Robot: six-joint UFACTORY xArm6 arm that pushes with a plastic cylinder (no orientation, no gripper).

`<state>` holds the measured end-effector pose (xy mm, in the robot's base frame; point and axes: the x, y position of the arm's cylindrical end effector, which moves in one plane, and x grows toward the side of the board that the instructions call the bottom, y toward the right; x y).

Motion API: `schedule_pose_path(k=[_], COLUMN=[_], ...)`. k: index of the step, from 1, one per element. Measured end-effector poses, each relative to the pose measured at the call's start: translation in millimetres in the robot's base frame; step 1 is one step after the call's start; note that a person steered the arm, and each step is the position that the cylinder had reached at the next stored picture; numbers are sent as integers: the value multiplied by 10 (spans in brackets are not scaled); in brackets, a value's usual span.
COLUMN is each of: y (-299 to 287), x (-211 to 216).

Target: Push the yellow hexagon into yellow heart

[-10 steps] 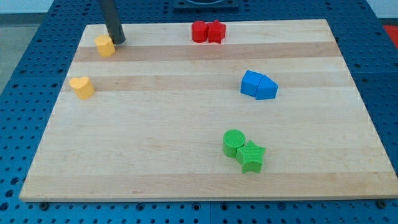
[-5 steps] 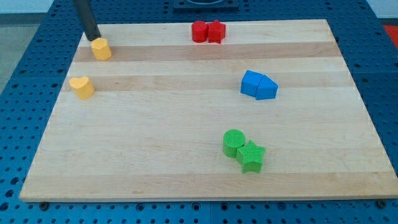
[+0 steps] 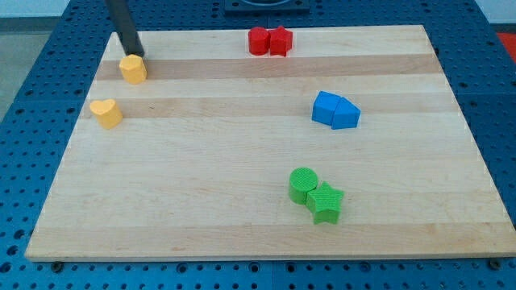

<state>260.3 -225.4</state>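
Wood grain is running in pale bands across the board (image 3: 258, 225), which is filling most of the frame and lying on a blue perforated table (image 3: 24, 97). Up in the upper left of the frame, the dark rod is coming down at a slant, and my tip (image 3: 134, 53) is sitting at the top edge of the yellow hexagon (image 3: 134, 69), touching it or very nearly so; the exact contact is too fine to tell. There are no jaws here, so the tip is grasping nothing and is merely resting against the block from the frame's upper side. The yellow hexagon is lying near the board's upper left corner, and the yellow heart (image 3: 106, 113) is sitting below it and slightly to the left, near the left edge, with a clear strip of wood showing between the two.

At the top centre of the frame, two red blocks (image 3: 269, 40) are standing pressed together, their shapes hard to make out. At the right, two blue blocks (image 3: 335, 110) are touching each other, the right one looking wedge-like. In the lower centre-right, a green cylinder (image 3: 303, 184) is leaning against a green star (image 3: 326, 202), which is sitting just below and to its right.
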Motion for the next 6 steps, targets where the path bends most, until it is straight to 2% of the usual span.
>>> schedule_pose_path(k=[3, 5, 6], y=[118, -36, -56], x=[464, 286, 428])
